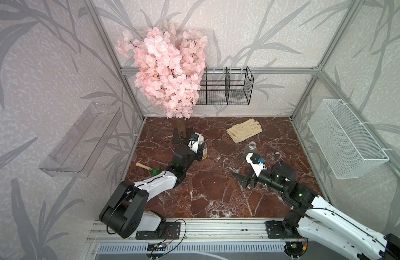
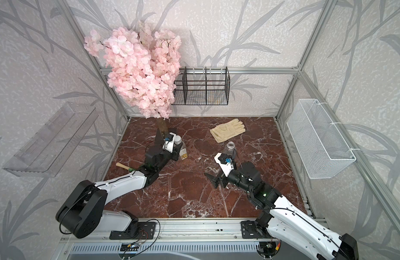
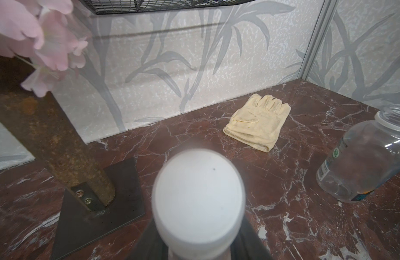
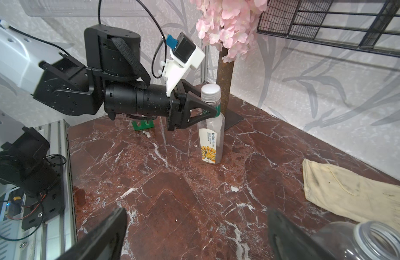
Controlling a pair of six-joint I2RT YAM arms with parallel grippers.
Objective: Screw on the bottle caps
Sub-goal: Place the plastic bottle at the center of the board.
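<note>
At the far left of the red marble worktop (image 1: 205, 198) lies a hammer (image 1: 152, 170) with a green head, close by the left arm. Next along, the left claw (image 4: 213, 110) is pinching the labelled bottle (image 4: 211, 137) at its green neck band, just below the white cap (image 4: 210, 91) that sits on its mouth. The bottle stands upright beside the dark base plate of the blossom tree (image 1: 167, 67). Whether the cap is screwed tight I cannot tell. Further right, near the back wall, a cream glove (image 1: 244, 130) lies flat. In front of it stands the round bottle (image 1: 251, 148), upright, its threaded mouth uncovered. Just beside that bottle the right claw (image 4: 196, 211) hovers high over the worktop. Its jaws are spread wide with nothing between them, and it points across toward the left arm.
</note>
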